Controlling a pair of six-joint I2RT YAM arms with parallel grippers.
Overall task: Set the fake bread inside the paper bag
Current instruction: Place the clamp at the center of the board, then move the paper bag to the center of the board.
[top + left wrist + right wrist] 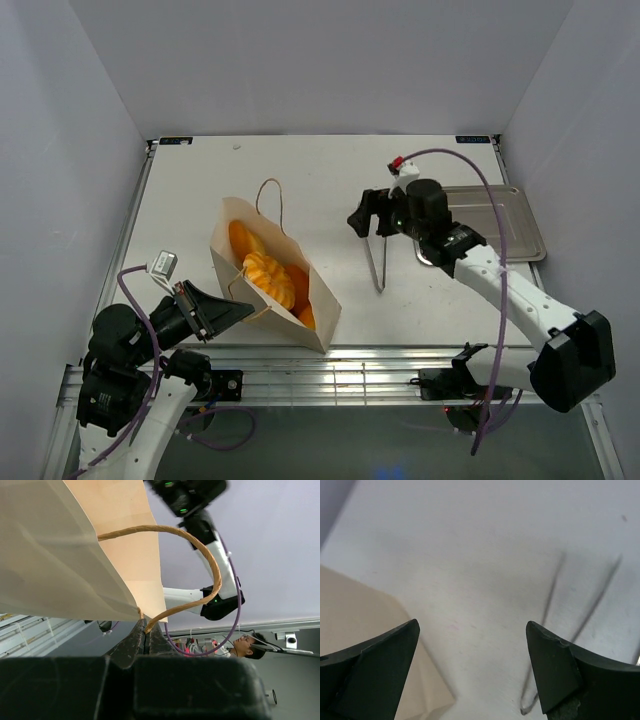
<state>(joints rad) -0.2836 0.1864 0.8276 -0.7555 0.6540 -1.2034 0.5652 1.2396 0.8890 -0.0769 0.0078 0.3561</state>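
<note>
Several ridged, glossy pastries (268,276), probably plastic

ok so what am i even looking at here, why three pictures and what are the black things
The black things are two robot arms bolted at the near edge of a white table. The overhead picture comes from a fixed camera above and behind them. The other two come from small cameras on each wrist, so each shows its own fingers close up.

On the table stands a tan paper bag, tipped open, with orange fake bread inside. Beside it lie thin metal tongs, and a silver tray sits at the right.

The left gripper is shut on the bag's cord handle, which the left wrist view shows pinched between its fingers. The right gripper is wide open and holds nothing; it hangs over bare table between the bag and the tongs.
</note>
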